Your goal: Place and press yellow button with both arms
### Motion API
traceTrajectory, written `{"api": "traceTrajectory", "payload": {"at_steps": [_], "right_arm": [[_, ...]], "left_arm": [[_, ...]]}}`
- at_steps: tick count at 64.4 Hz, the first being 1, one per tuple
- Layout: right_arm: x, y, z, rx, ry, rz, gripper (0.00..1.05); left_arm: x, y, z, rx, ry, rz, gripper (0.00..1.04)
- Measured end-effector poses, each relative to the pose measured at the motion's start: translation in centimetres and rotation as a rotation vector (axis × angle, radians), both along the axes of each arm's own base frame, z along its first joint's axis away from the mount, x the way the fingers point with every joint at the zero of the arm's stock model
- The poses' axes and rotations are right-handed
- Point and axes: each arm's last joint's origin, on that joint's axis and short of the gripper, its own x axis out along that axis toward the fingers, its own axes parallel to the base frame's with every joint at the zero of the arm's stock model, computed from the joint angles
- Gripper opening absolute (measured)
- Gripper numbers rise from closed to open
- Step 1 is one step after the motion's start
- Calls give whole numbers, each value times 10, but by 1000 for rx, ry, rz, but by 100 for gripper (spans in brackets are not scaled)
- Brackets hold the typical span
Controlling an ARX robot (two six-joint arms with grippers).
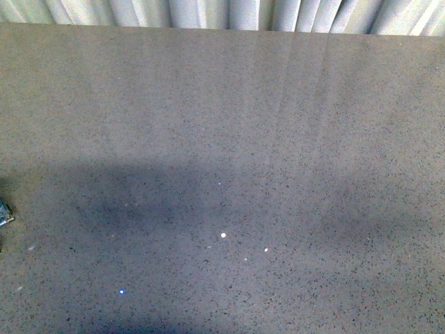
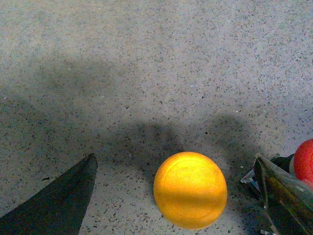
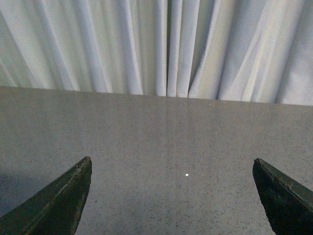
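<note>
Yellow button [image 2: 190,190] — domed cap up, standing on the speckled table [image 2: 146,73] in shadow. It sits between the fingers of the left gripper [image 2: 174,157] and touches neither. Left gripper: jaws spread wide, holding nothing. Red round thing [image 2: 304,161] — partly seen, just behind one left finger [image 2: 281,196]. Right gripper [image 3: 171,160]: jaws spread wide, holding nothing, above the table, facing a white curtain [image 3: 166,44].

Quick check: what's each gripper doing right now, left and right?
Left gripper: open, fingers either side of the yellow button, not touching it.
Right gripper: open, holding nothing.
</note>
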Motion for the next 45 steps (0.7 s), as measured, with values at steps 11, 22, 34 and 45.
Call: {"api": "traceTrajectory", "payload": {"at_steps": [11,22,34,45], "right_arm": [[0,0,0,0,0,0,96],[0,0,0,0,0,0,96],[0,0,0,0,0,0,96],[0,0,0,0,0,0,96]], "left_arm": [[2,2,-4,-1,9,12,96],[3,6,-3,4,4,31,96],[3,6,-7,-1,16,28,96],[4,5,-11,-5,33,28,96]]}}
